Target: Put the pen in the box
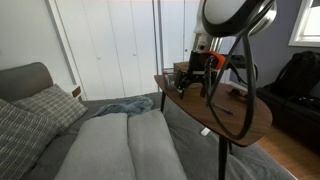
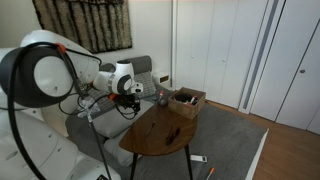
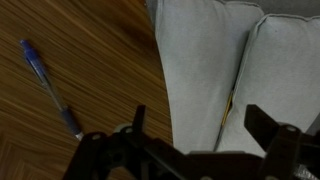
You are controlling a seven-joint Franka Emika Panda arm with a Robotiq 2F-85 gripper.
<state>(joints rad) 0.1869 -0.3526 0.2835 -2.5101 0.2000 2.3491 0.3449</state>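
The pen [image 3: 45,85] is a thin dark-blue stick lying diagonally on the wooden table [image 3: 90,60], at the left of the wrist view. My gripper [image 3: 200,130] is open and empty; its two dark fingers hang over the table's edge and the grey cushions, to the right of the pen. In an exterior view the gripper [image 2: 131,97] hovers above the table's near-sofa end, and the tan box [image 2: 187,100] stands at the table's far end. I can make out the pen in both exterior views.
The oval wooden table [image 2: 160,132] stands beside a grey sofa with cushions [image 1: 125,145] and patterned pillows [image 1: 45,105]. A small dark object [image 2: 162,98] stands next to the box. White closet doors fill the background. Small light items lie on the carpet [image 2: 200,160].
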